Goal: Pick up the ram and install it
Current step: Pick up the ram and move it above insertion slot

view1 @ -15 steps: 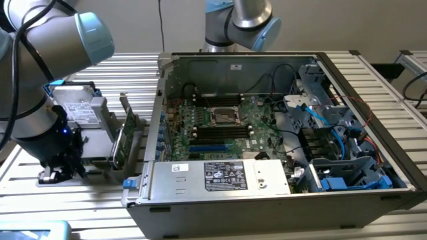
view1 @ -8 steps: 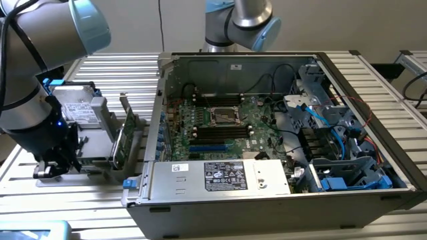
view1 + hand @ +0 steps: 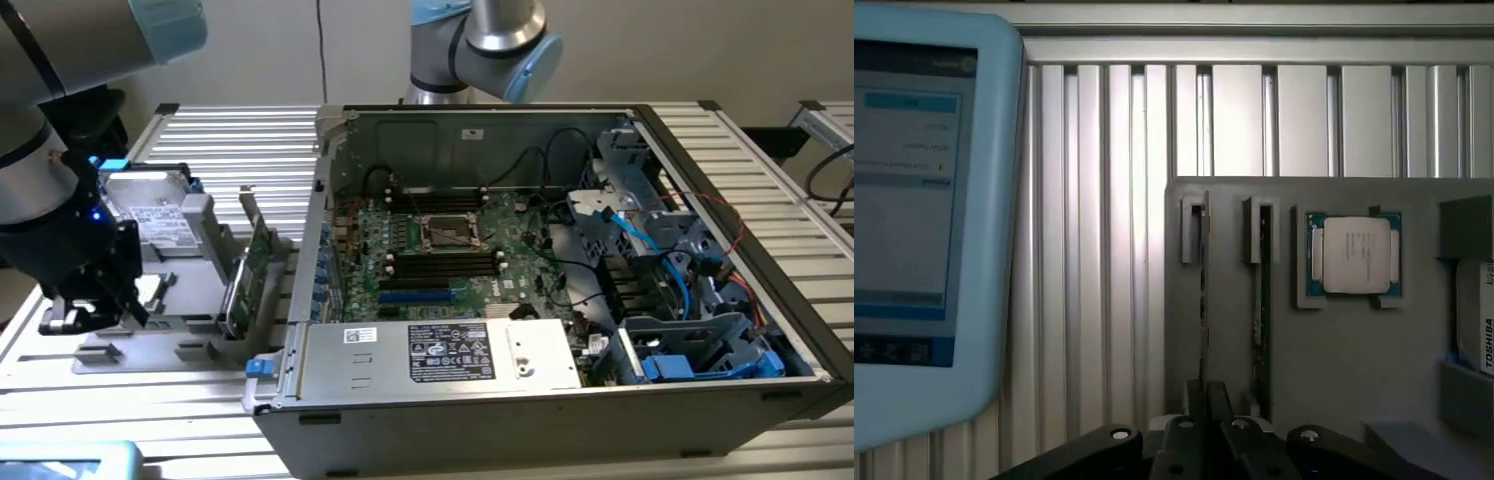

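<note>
The ram (image 3: 1204,290) is held on edge, lifted out of its slot in the grey holder tray (image 3: 1354,370), seen as a thin dark strip. My gripper (image 3: 1206,415) is at its near end, fingers (image 3: 1192,420) closed together on the strip. A second ram stick (image 3: 1262,300) stands in the neighbouring slot. In the exterior view my gripper (image 3: 83,312) hangs low over the tray (image 3: 160,345) at the exterior view's left, beside the open computer case (image 3: 534,400). The motherboard's black memory slots (image 3: 441,264) lie inside the case.
A square silver processor (image 3: 1352,255) sits in the tray beside the sticks, and a hard drive (image 3: 1479,335) beyond it. A wider green card (image 3: 248,280) stands upright in the tray near the case. A blue-framed screen (image 3: 914,220) lies close by. Cables (image 3: 627,240) crowd the case's right part.
</note>
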`<state>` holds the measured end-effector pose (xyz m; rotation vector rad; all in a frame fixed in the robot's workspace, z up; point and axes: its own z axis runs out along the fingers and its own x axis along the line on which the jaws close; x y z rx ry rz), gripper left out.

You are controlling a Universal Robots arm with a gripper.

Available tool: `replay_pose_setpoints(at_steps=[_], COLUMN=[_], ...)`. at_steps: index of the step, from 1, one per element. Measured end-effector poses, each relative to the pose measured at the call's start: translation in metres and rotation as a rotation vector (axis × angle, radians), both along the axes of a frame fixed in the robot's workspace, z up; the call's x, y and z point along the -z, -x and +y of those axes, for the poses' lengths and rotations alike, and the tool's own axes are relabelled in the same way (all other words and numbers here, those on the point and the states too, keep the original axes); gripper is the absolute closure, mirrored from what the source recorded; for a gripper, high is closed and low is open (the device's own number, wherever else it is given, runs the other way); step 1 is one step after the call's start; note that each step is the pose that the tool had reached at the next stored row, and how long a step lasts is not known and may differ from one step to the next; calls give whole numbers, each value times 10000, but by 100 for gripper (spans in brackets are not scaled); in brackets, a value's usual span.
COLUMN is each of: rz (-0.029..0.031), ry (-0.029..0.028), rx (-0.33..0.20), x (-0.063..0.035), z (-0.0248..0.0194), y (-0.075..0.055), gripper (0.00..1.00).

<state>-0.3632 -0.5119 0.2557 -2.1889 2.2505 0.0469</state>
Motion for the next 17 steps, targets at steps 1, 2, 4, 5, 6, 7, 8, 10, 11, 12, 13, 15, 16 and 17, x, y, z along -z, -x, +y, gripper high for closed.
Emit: replay_pose_setpoints(at_steps=[1,2,4,5,6,7,8,10,11,12,13,15,16,17], rz=[-2,-1,-1,-1,-1,-1,-1,0,0,1,1,1,2,2], ry=[-1,-1,-1,-2,-1,-1,-1,-1,-1,-1,-1,-1,0,-3], rx=[0,0,1,0,1,1,1,1,1,1,1,2,2,1], x=[-47,-93,-184,-228,-275,-320,-367,-456,-501,-548,-594,-682,-732,-777], z=[0,0,0,0,0,0,0,-2,-3,-4,-5,-9,-12,-20], y=[0,0,0,-7,-20,-36,-56,-102,-126,-151,-179,-236,-273,-312], gripper=[87,87,87,87,87,87,87,87,87,87,87,87,87,87])
